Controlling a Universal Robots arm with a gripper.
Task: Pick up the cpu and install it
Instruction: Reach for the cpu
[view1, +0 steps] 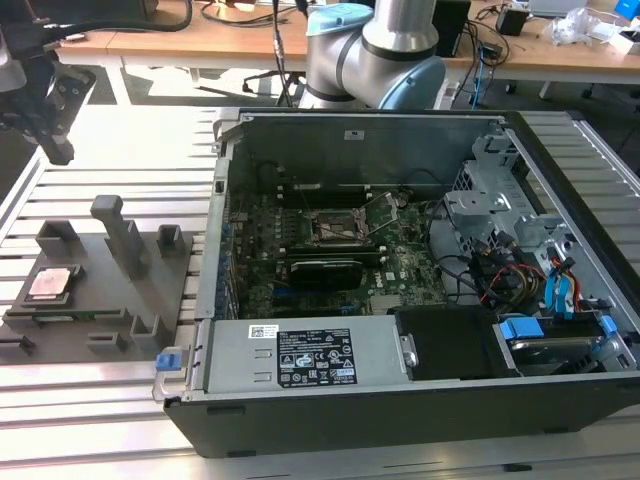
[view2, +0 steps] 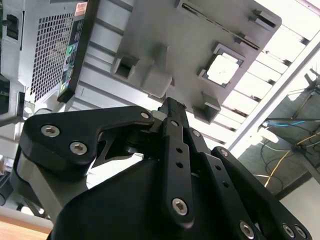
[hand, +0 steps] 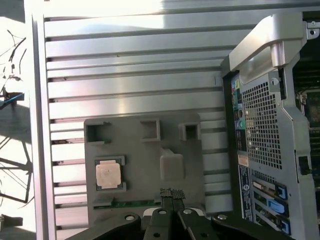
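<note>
- While the gripper (view1: 58, 148) is hanging high over the slotted table (view1: 130, 150), at the ext. view's left, the cpu (view1: 52, 283) is lying flat in a square nest on the grey fixture plate (view1: 95, 300), w/ its pale metal top facing up.
- Nothing is touching the cpu, and the gripper is hovering well apart from it.
- In the first wrist view the two fingertips (hand: 166, 193) are pressing one against the other, w/ no gap and nothing between, so the jaws are standing together on nothing.
- In both wrist views the fingertips are pointing down at the plate beside the cpu's nest, not at the cpu itself.
- An open PC case (view1: 400, 425) is lying just beside the plate, on the ext. view's right of it.
- A black socket frame (view1: 335, 228) is sitting on the motherboard (view1: 400, 260), approx. in the middle of the case.
- The arm's base (view1: 375, 50) is rising behind the case.
</note>
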